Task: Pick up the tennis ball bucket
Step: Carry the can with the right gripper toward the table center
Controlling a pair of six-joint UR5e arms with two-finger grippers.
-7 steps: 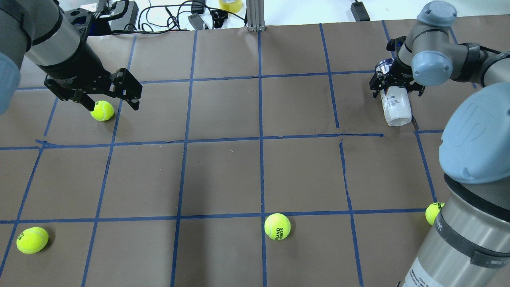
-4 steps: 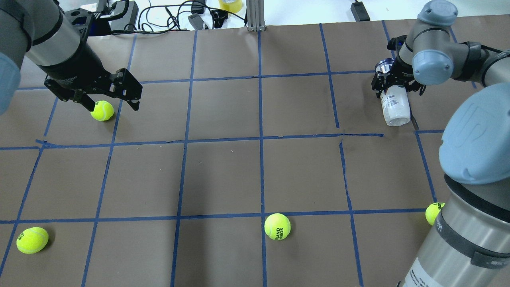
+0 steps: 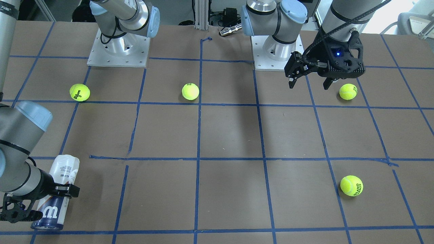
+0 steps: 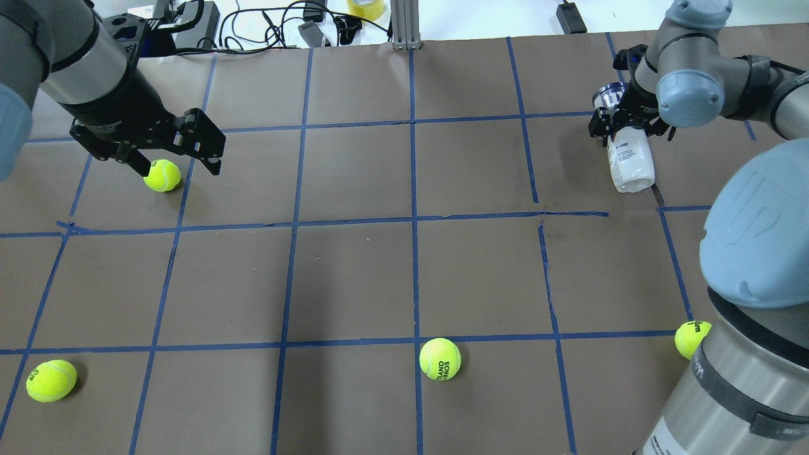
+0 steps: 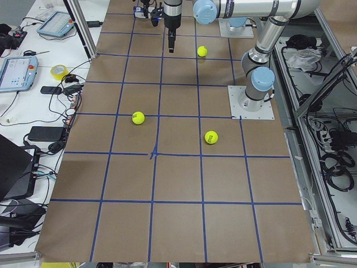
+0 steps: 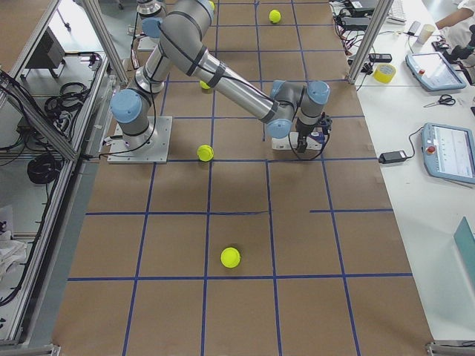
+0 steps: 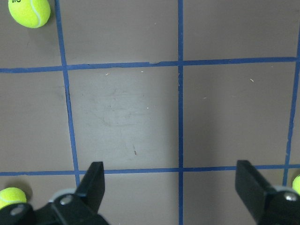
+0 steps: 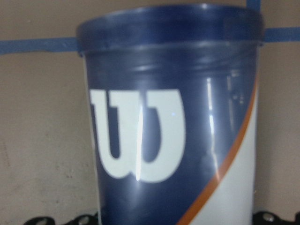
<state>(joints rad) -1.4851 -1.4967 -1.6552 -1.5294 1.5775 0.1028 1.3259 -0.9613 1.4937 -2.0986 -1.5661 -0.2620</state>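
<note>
Bucket check: the tennis ball bucket (image 4: pixel 627 165) is at the far right of the table (image 4: pixel 354 278), on the robot's right side. It is tipped over lengthwise rather than upright. Its navy rim end points away from the robot and its white end points back toward the base.

The right gripper (image 4: pixel 629 123) straddles it crosswise about where the navy label meets the white, with one finger on each side of the can and pressed against it, so it is clamped on the bucket. The front view agrees: the right gripper (image 3: pixel 44 203) has black fingers on both sides of the tennis ball bucket (image 3: pixel 57 189), just above the white "W". In the right wrist view the tennis ball bucket (image 8: pixel 173 131) fills the frame, with the "W" facing the lens and the rim at the far end. Whether the can is clear of the paper, I cannot tell.

The left gripper (image 4: pixel 179 167) hovers over the far left, fingers spread wide with nothing between them; the left wrist view shows the left gripper (image 7: pixel 171 187) over bare paper. One tennis ball (image 4: pixel 162 175) sits just beside one of its fingers. Other tennis balls lie apart at near left (image 4: pixel 51 380), near centre (image 4: pixel 440 359) and by the right arm's base (image 4: pixel 689 338).
</note>
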